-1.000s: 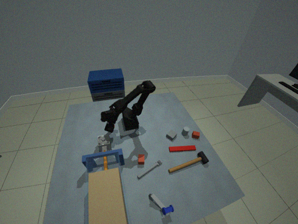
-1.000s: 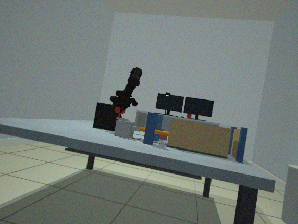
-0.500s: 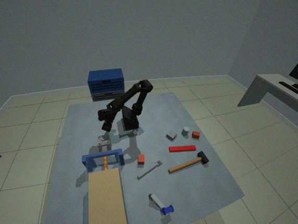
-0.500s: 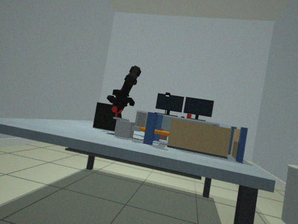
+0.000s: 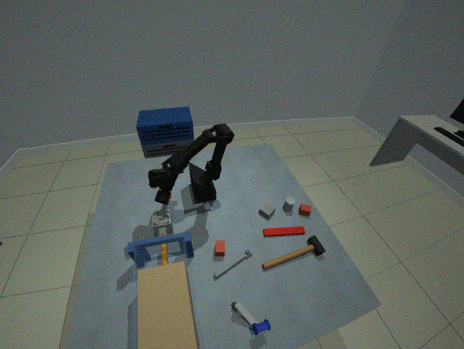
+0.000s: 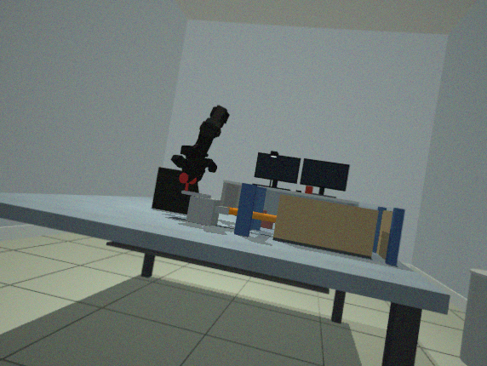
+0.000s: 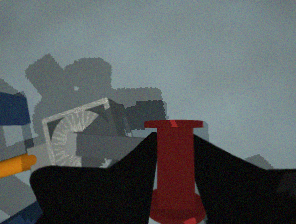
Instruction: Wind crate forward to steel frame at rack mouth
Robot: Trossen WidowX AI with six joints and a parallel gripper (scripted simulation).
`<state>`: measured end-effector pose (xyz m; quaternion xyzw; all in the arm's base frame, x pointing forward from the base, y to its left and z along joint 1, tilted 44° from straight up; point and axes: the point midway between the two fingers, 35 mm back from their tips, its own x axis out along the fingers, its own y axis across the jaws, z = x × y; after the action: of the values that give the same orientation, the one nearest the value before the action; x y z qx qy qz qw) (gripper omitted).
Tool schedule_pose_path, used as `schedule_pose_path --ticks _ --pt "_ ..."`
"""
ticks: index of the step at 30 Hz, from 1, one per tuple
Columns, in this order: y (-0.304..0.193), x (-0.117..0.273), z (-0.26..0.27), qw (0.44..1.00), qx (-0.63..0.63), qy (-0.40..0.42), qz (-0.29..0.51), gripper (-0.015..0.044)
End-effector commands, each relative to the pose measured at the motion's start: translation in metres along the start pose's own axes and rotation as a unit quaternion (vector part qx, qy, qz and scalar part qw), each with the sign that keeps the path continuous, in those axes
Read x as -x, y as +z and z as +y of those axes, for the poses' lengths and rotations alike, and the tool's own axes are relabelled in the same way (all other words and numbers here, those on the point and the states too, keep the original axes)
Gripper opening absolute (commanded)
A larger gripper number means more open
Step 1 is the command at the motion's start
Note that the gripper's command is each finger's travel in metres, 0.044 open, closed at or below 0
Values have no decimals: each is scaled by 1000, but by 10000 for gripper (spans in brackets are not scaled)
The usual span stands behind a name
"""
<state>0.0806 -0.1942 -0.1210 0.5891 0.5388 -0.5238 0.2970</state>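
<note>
My gripper (image 5: 163,198) (image 6: 190,180) (image 7: 170,137) is shut on the red grip of the winch handle (image 6: 186,186) (image 7: 175,172). The handle's grey arm runs from the grip across the top of the grey winch (image 5: 162,224) (image 6: 202,213) (image 7: 65,142); whether its key is down the hole is hidden. An orange strap (image 5: 164,252) (image 6: 265,216) (image 7: 15,164) runs from the winch through the blue frame (image 5: 160,241) (image 6: 243,210) to the tan crate (image 5: 166,304) (image 6: 325,225). The crate looks flat, with a gap between its front and the frame. The clear panels are hard to see.
Beside the rack lie an orange-red block (image 5: 220,247), a wrench (image 5: 233,264) and a blue-knobbed crank (image 5: 245,313). Farther right are a mallet (image 5: 288,257), a red bar (image 5: 284,231), a grey block (image 5: 267,210), a grey cylinder (image 5: 289,204) and another orange-red block (image 5: 305,209).
</note>
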Motion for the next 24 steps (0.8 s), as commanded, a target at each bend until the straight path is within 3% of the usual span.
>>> schedule_pose_path --ticks 1,24 --pt "9 -7 1 1000 -1 -1 -3 0" --pt "38 -20 9 1000 -1 -1 -5 0"
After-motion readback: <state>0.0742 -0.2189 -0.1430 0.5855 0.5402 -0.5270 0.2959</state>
